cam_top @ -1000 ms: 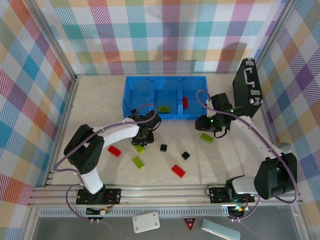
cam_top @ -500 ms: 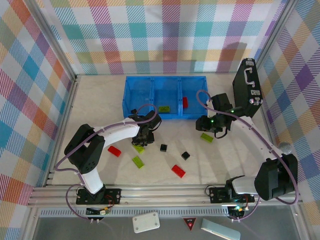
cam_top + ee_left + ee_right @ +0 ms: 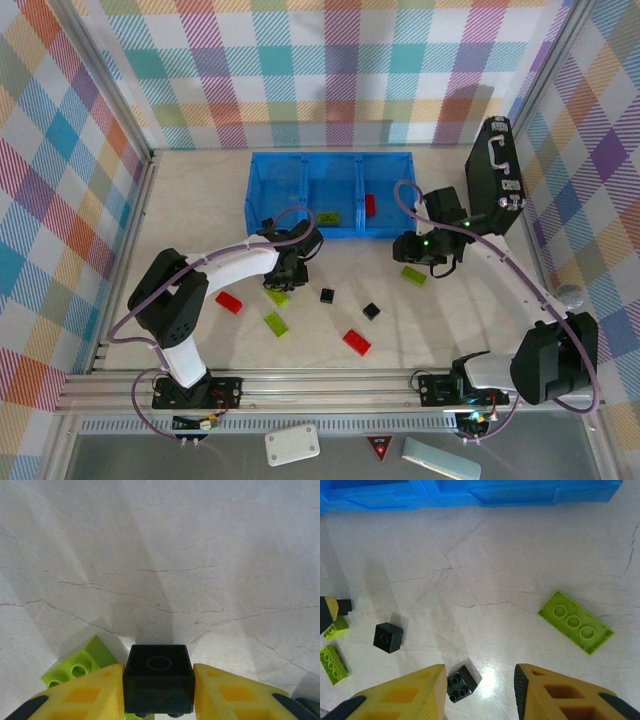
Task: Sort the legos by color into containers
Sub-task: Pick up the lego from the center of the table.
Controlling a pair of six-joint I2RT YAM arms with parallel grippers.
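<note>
Marbled white table (image 3: 200,210), blue bin (image 3: 330,156) at its far side: one lime lego (image 3: 328,217) in the middle compartment, one red lego (image 3: 370,204) in the right. Your left end effector (image 3: 159,682) is clamped on a black lego (image 3: 159,672), with a second lime lego (image 3: 80,667) just beside it on the table. Your right end effector (image 3: 479,680) stands part open above a four-stud black lego (image 3: 462,682).

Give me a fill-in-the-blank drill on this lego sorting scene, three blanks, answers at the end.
1. The gripped brick in the left end effector is coloured ___.
2. The right end effector is ___, not shut, over the table.
3. The blue bin has a lime-green brick in its ___ compartment.
Answers: black; open; middle.
</note>
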